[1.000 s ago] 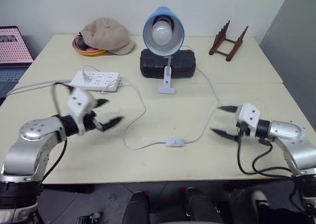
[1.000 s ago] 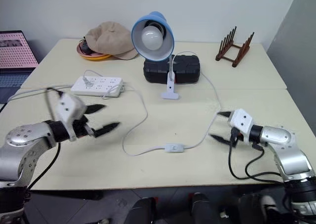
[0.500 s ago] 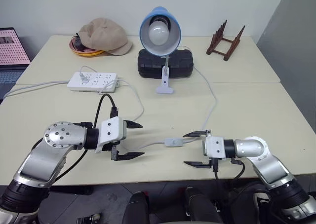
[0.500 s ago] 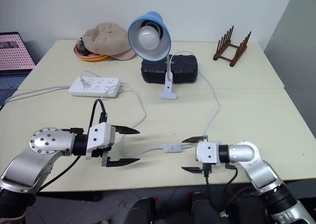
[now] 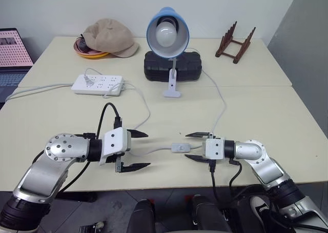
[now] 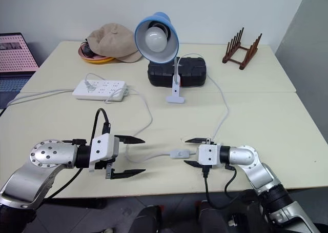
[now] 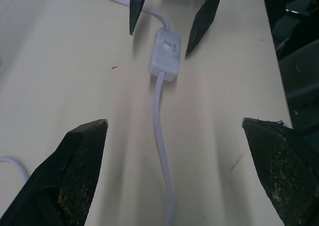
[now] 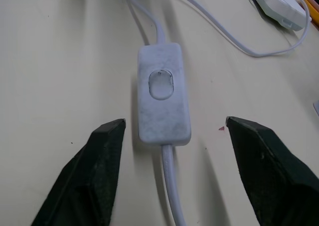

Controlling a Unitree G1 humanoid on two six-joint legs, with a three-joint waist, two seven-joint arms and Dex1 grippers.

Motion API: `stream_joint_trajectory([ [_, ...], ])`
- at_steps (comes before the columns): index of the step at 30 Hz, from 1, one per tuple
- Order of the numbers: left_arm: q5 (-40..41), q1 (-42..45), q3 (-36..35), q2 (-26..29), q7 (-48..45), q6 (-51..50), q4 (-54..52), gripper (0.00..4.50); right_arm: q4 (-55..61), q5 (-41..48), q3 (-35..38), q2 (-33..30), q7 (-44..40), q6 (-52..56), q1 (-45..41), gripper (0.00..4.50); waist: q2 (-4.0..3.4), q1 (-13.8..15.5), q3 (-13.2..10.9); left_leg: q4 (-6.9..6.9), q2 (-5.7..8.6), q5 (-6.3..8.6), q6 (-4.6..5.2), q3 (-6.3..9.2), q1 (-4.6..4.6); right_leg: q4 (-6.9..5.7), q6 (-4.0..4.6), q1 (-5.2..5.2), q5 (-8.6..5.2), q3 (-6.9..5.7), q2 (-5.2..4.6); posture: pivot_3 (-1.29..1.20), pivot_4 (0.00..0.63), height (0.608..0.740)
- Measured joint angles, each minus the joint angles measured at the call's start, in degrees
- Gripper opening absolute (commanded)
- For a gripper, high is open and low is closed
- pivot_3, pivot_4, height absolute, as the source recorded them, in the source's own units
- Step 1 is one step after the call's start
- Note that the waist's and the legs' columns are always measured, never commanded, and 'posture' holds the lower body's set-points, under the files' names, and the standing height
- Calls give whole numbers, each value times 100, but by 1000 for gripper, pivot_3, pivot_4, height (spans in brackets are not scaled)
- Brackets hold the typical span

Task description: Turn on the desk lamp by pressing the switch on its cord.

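Right tool (image 8: 169, 171) astride switch (image 8: 162, 99), apparently untouched

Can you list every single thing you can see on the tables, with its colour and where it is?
desk lamp: 1, light-blue shade, white bulb; far middle, unlit
switch: 1, white; near edge, between both tools
cord: 1, white; loops from lamp to switch
power strip: 1, white; left
black case: 1; behind lamp
cap: 1, beige; far left
dish: 1, orange; under cap
rack: 1, brown wood; far right
laptop: 1; left edge
tables: 2, cream
left tool: open
right tool: open, either side of switch
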State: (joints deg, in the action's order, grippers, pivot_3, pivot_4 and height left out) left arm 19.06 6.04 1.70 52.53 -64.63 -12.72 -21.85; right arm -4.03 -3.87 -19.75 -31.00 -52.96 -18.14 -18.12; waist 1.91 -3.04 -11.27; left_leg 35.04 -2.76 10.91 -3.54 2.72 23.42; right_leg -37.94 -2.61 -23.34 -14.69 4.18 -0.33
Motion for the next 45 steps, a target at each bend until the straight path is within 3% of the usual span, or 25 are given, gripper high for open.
stream_joint_trajectory([
  [6,3,-80,-109,-1,80,-79,-64,4500,-277,-160,-96,0,-68,-347,-256,1077,0,-2,0,0,0,0,0,1,-3,-4,0,0,0,0,1,0,150,740],
  [16,237,-92,-261,-67,286,-516,-137,4500,-474,-79,-160,0,-216,-466,-384,1078,0,2,0,0,0,0,0,0,-2,-6,0,1,0,0,0,0,150,740],
  [17,669,-67,-437,-170,507,-1055,-206,4500,-447,40,-131,7,-220,-317,-386,1078,0,3,0,2,-1,0,0,2,-2,-8,-1,2,1,-1,0,0,150,740],
  [20,3002,318,-1265,-567,1778,-3007,-304,4500,-242,488,230,213,-96,616,-510,1078,2,2,-1,16,-4,-1,1,19,1,-21,-21,4,12,-11,4,0,150,740],
  [23,5219,433,-1731,-840,3289,-3949,-514,4500,202,1025,680,539,260,1837,-749,1078,2,-9,-1,17,-4,-1,1,22,-8,-23,-34,14,20,-9,4,0,150,740],
  [28,6618,198,-1665,-1376,4672,-4046,-784,4500,544,1342,870,716,546,2811,-877,1078,1,24,-1,15,0,0,0,20,-6,-17,-34,13,20,-7,4,0,150,740],
  [31,6651,252,-1315,-2016,5260,-3902,-566,4500,779,1415,900,710,555,2987,-917,1078,2,53,-1,17,3,-1,0,20,-6,-16,-33,13,21,-7,4,0,150,740],
  [45,5405,962,-721,-2929,5041,-3549,322,4500,1182,1361,866,608,397,2468,-801,1078,2,120,1,16,6,-1,-1,18,0,-8,-33,12,21,-6,5,0,150,740],
])
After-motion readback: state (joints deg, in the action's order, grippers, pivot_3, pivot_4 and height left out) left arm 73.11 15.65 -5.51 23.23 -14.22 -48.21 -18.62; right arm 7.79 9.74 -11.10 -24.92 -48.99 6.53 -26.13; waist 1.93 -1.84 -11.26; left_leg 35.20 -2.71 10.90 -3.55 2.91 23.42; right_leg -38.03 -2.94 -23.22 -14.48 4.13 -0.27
